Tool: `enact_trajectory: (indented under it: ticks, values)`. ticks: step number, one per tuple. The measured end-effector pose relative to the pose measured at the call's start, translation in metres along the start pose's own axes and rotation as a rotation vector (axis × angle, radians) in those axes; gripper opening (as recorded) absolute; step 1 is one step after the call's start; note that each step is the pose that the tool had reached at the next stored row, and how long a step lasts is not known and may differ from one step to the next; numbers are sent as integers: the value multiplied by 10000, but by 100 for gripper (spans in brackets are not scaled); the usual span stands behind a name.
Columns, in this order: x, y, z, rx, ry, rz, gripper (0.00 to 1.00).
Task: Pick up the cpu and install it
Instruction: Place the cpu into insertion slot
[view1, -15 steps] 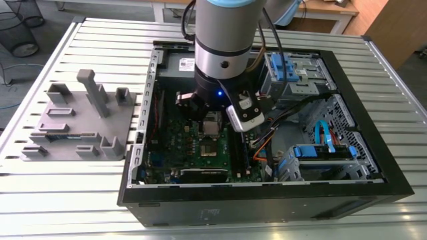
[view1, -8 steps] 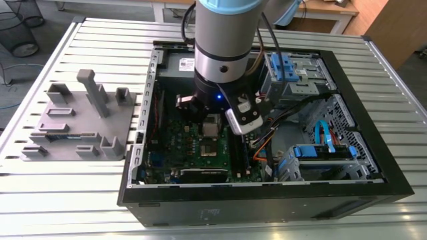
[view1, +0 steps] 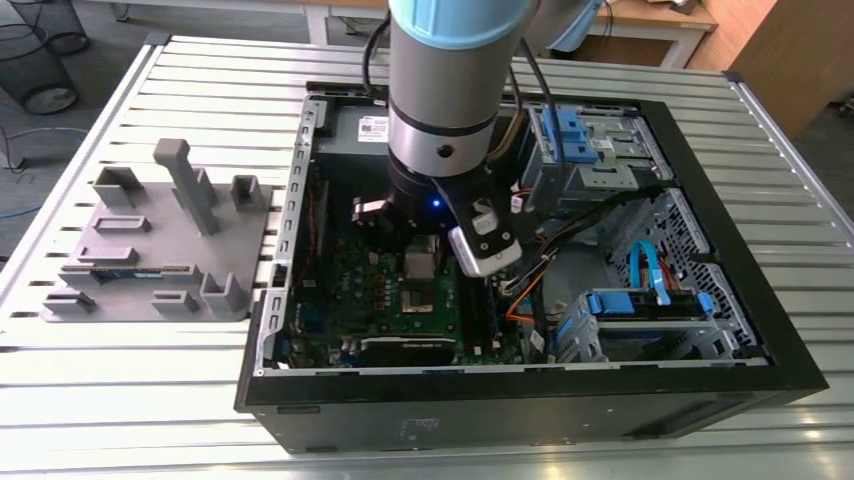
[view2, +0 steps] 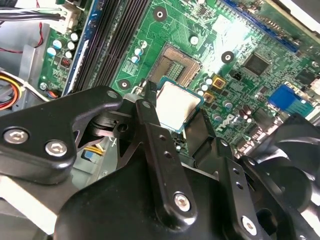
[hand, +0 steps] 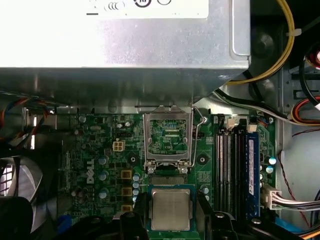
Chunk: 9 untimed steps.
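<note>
Over the motherboard, just beside the open socket, I note the gripper clamping the cpu by two opposite edges.

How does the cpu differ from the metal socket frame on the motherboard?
The cpu is a solid square with a plain silver top; the socket frame is a silver rectangle with a hollow middle. The cpu is held in the gripper above the motherboard; the socket frame looks swung open on it, with nothing gripping it. Both are shiny metal.
</note>
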<state>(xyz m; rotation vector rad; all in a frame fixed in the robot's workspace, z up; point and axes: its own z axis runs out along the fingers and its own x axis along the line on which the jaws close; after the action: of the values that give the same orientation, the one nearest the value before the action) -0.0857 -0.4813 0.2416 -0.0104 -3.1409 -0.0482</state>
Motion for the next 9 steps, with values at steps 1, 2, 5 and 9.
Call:
enact_trajectory:
  ticks: [1, 2, 5, 9]
  values:
    - [1, 0, 17, -1, 0, 1, 47]
    - [2, -1, 31, 0, 0, 1, 47]
    - [3, -2, 62, 0, 0, 2, 47]
    - [3, -3, 84, 2, 1, 3, 47]
